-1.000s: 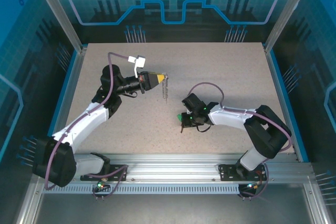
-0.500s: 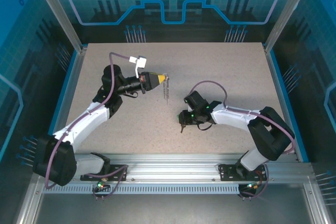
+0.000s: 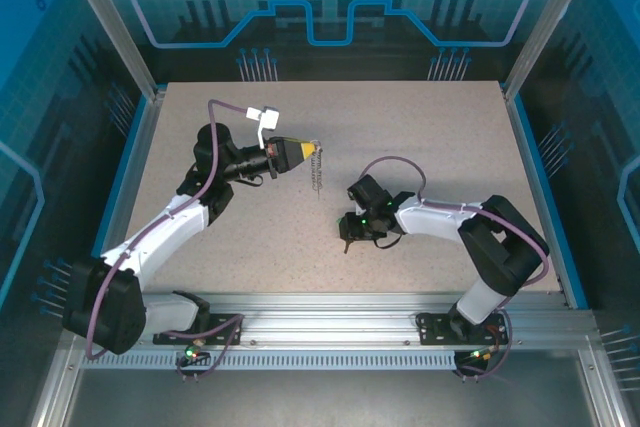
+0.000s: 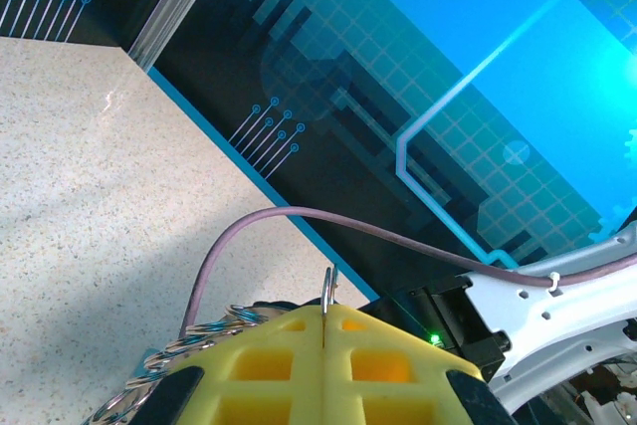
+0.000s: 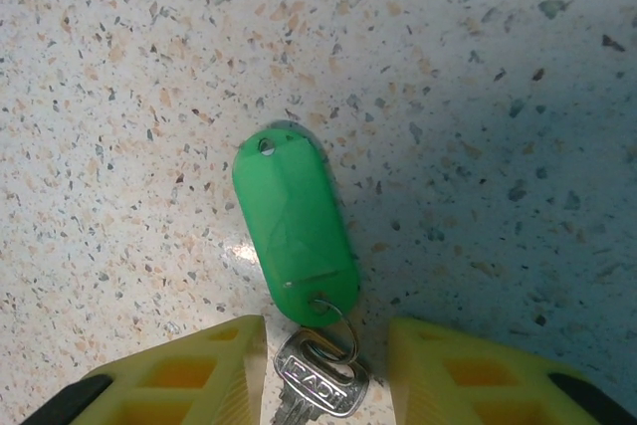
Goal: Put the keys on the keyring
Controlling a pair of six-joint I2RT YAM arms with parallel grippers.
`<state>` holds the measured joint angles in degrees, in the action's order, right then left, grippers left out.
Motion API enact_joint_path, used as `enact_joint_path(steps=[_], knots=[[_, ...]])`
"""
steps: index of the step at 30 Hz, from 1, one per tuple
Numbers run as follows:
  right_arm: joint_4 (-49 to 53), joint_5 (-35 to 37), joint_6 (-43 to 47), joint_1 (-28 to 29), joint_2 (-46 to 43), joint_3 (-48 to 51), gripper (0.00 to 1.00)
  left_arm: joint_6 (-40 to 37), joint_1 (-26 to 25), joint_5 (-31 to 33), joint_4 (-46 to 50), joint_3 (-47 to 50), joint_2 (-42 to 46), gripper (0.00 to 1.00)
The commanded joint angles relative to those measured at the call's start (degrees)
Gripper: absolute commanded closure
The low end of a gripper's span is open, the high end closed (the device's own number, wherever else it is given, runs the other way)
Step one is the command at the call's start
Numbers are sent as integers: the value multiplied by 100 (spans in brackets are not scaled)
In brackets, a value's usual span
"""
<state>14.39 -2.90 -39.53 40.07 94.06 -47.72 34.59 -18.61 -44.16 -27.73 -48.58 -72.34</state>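
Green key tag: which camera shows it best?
Right wrist: the green key tag lies whole and flat on the table, its silver key inside the open right pincer. Top external largely hides it beneath that pincer.

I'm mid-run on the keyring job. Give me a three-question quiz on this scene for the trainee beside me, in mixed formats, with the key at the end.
1. True or false: the left pincer is shut on the thin wire of the keyring.
2. Pick one: the green key tag is A) lying flat on the table, B) lifted in the air by the right pincer, C) already threaded on the keyring.
3. Fill the gap: in the right wrist view, the silver key lies ___ the right pincer's two open yellow fingers.

Key: 1 true; 2 A; 3 between.
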Motion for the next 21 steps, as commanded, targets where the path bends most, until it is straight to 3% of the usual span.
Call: enact_joint_path(steps=[1,10,21], knots=[[-224,-185,-51,57,200,-183,64,74,-42,29,-259,30,-53,100],[-191,-194,-35,94,96,-205,74,75,-46,31,-268,33,-44,100],[-121,-141,-20,153,75,-237,76,96,-46,37,-295,67,-26,100]])
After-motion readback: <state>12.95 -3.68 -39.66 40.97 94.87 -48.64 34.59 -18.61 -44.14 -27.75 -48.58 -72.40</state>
